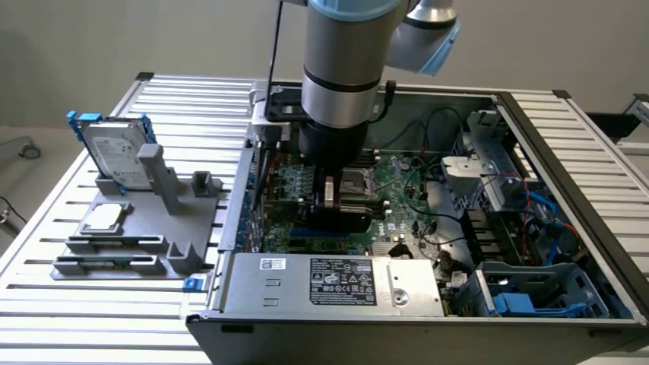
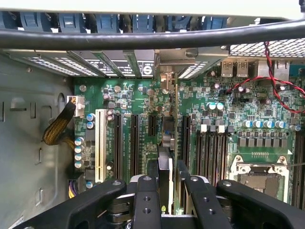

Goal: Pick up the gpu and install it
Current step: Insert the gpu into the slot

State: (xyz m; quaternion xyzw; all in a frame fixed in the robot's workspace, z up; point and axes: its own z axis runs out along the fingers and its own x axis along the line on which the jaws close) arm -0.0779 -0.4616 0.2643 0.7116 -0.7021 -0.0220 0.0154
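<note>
While the gripper point(image 2: 167, 167) clamps it, the thin gpu point(image 2: 165, 187) stands edge-on.

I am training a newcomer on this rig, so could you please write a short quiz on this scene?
1. True or false: the gripper is inside the open computer case.
2. Where is the hard drive? A in the case; B upright in the grey rack; C in the gripper.
3. Complete: the gripper is shut on the ____.
Key: 1 true; 2 B; 3 graphics card.
</note>
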